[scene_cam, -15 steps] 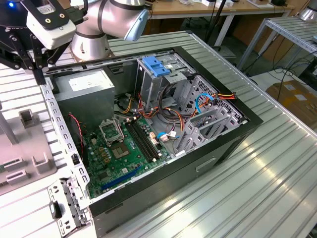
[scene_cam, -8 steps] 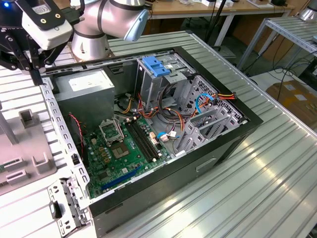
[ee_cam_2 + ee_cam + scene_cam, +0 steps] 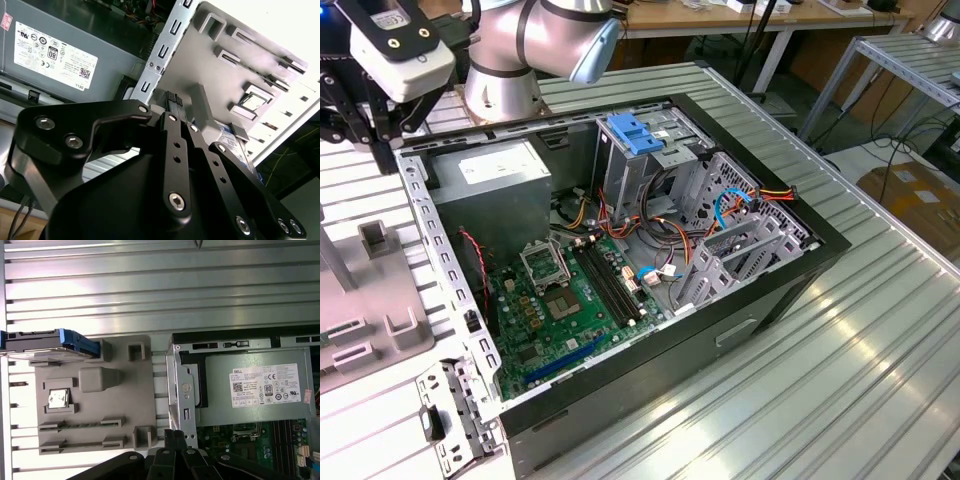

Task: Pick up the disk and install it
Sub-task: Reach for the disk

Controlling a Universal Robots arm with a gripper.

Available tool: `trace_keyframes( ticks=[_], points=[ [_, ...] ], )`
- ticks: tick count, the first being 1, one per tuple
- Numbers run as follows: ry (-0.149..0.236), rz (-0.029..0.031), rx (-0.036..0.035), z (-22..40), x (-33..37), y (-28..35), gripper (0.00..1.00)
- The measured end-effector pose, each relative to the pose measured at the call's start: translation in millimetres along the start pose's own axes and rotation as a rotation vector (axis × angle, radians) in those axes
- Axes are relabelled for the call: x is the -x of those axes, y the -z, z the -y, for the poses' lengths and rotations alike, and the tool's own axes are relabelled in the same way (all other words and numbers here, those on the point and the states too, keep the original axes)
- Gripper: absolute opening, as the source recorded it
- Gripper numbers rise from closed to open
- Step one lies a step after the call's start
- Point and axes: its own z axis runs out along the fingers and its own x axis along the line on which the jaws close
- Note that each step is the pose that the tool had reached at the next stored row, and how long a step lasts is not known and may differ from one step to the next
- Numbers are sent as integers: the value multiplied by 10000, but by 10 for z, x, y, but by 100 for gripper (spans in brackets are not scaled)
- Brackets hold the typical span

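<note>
Seemingly pressed together with nothing between them, the black fingers (image 3: 171,438) hung over the metal edge of the open computer case (image 3: 181,390), where the case lay just beside a grey fixture plate (image 3: 100,405). In the second wrist view the fingers (image 3: 172,101) and their linkage hid much of that plate (image 3: 215,70). In the exterior view the arm's head sat at the frame's corner, too dark and cut off to read.

The disk (image 3: 42,341) rested at a corner of the fixture plate, well apart from the fingers. Its blue rails and tab were plain to see, but the edge of the first wrist view cut off one end of it. A small silver chip (image 3: 57,399) lay in a pocket of the same plate.

Inside the case (image 3: 650,350) were a grey box with a white label (image 3: 490,185), a green motherboard (image 3: 560,310) and a pale-blue clip (image 3: 632,135) atop the drive cage. Everything stood on a ribbed metal surface (image 3: 840,380).
</note>
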Motion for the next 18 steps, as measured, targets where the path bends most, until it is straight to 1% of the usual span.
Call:
trace_keyframes(
  ticks=[11, 18],
  points=[
    [0, 0, 1, 8, -110, 3, 11],
    [-1, -1, 0, 12, -165, 5, 11]
  ],
)
